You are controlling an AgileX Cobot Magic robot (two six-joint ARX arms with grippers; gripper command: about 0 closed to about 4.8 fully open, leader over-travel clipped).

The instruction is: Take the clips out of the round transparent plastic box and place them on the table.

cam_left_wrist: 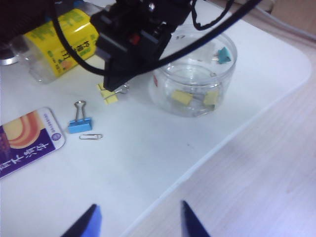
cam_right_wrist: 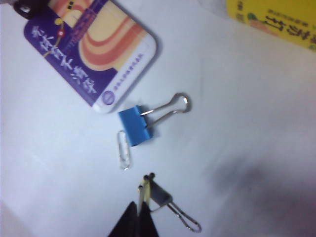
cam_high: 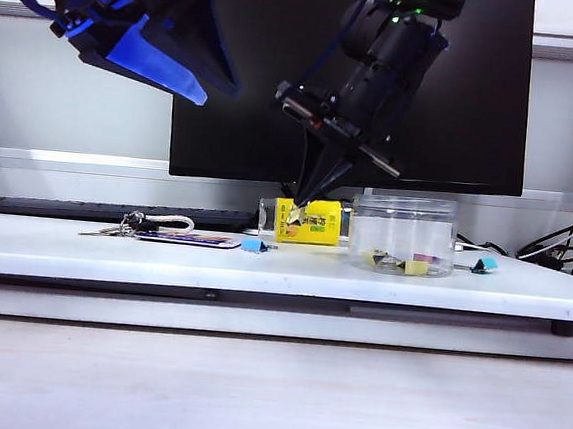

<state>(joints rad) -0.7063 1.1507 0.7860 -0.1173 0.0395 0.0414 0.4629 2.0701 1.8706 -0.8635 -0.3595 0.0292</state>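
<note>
The round transparent plastic box [cam_high: 403, 235] stands upright on the white table [cam_high: 261, 273], right of centre. Two pale-yellow clips [cam_left_wrist: 181, 97] [cam_left_wrist: 211, 98] lie on its bottom. My right gripper [cam_right_wrist: 140, 210] is shut on another small pale-yellow clip [cam_right_wrist: 148, 190], whose silver wire handle sticks out to one side. It hangs point-down left of the box [cam_left_wrist: 195, 79], with the clip [cam_left_wrist: 109, 94] low over the table. In the exterior view this clip [cam_high: 295, 207] shows in front of the yellow-labelled jar. My left gripper [cam_left_wrist: 140, 219] is open and empty, raised high at the left near the table's front edge.
A blue clip [cam_right_wrist: 136, 126] and a wire paper clip [cam_right_wrist: 123, 150] lie close to the held clip. A purple printed card [cam_left_wrist: 24, 143] with keys [cam_high: 125, 226] lies further left. A clear jar with a yellow label lies on its side behind, and a teal clip [cam_high: 484, 264] lies right of the box.
</note>
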